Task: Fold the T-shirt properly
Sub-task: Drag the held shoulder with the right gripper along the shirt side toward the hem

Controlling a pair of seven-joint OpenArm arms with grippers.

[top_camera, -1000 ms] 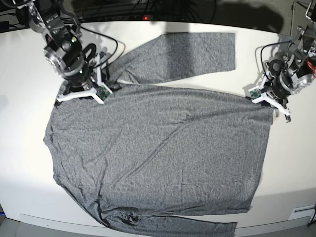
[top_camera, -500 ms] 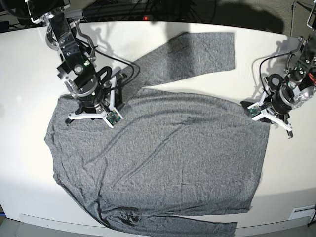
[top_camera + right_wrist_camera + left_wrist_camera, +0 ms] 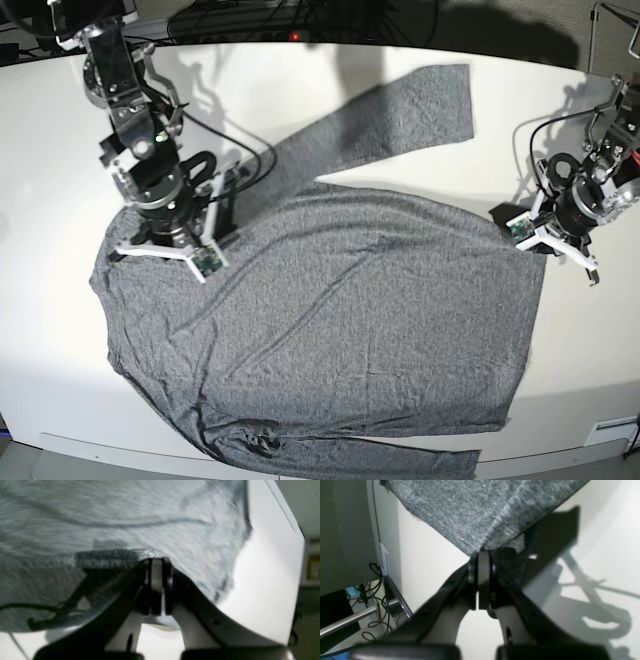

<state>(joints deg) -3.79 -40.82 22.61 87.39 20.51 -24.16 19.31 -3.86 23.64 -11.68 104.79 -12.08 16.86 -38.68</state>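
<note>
Both claws, left (image 3: 480, 562) and right (image 3: 157, 566), clamping the shirt (image 3: 340, 310) edge over the white surface (image 3: 60, 140), probably needing matched, level pulling to avoid skewing the fold.

Your left pincer (image 3: 480, 562) is clamped tight, its two black fingers (image 3: 472, 567) pressed together on a corner of the T-shirt (image 3: 475, 512). From that pinch the heather-grey knit fans out toward the top of the view, one crease running up and to the right. A small fold of cloth hangs just right of the tips. Under it you see the white worktop (image 3: 595, 555), with the arm's dark shadow on the right. At far left, past the worktop's edge, black cables (image 3: 375, 590) loop beside a metal bar (image 3: 345, 621).
</note>
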